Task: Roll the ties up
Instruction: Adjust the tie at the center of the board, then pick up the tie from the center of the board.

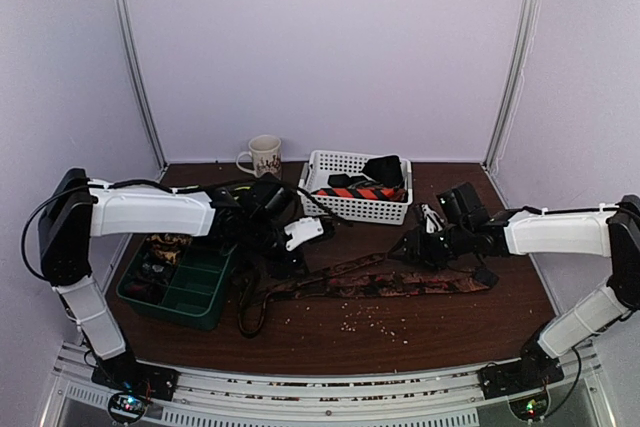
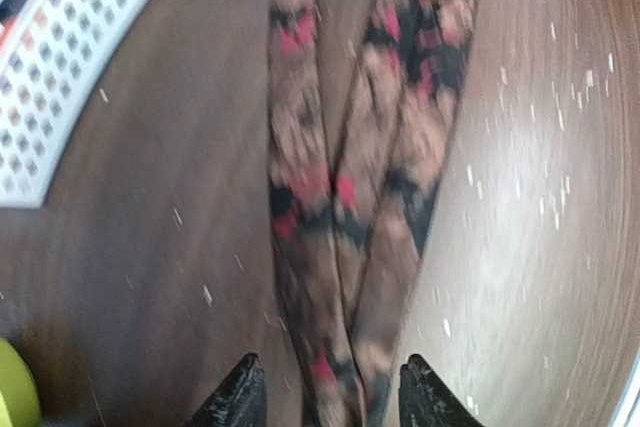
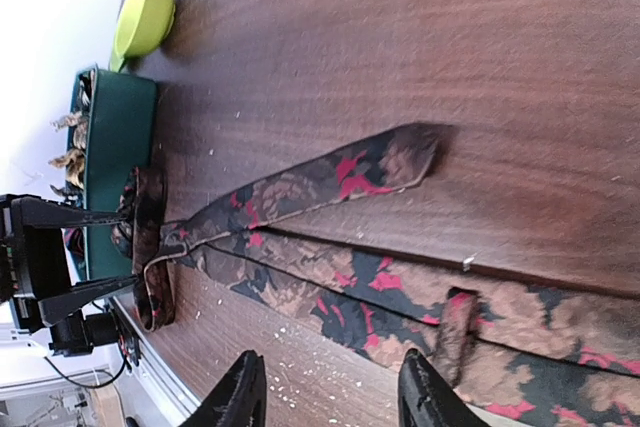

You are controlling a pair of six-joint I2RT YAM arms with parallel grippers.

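- Item: brown, black and red patterned fabric necktie (image 1: 400, 282), lying unrolled and doubled on itself on the dark brown wooden table (image 1: 330, 342).
- Long axis: left to right across the table, spanning the gap between the two arms.
- Heading: the fold lies toward the left arm, near the dark green plastic compartment tray (image 1: 185, 292). The narrow tip (image 3: 415, 147) and the broad blade point toward the right arm.
- Left gripper (image 2: 330, 402): black fingers parted, straddling both strands, which run straight away from the fingertips. No squeeze on the cloth is visible.
- Right gripper (image 3: 330, 402): fingers parted with only bare table between them. The broad blade lies just beside one finger, and the strands stretch away toward the tray.
- Nearer arm, by judgement: left for the folded end, right for the free ends. A roll would follow the long axis.
- White perforated plastic basket (image 1: 350, 209): at the rear, holding an orange-red and black striped tie (image 1: 362, 192) and a black tie (image 1: 385, 169).
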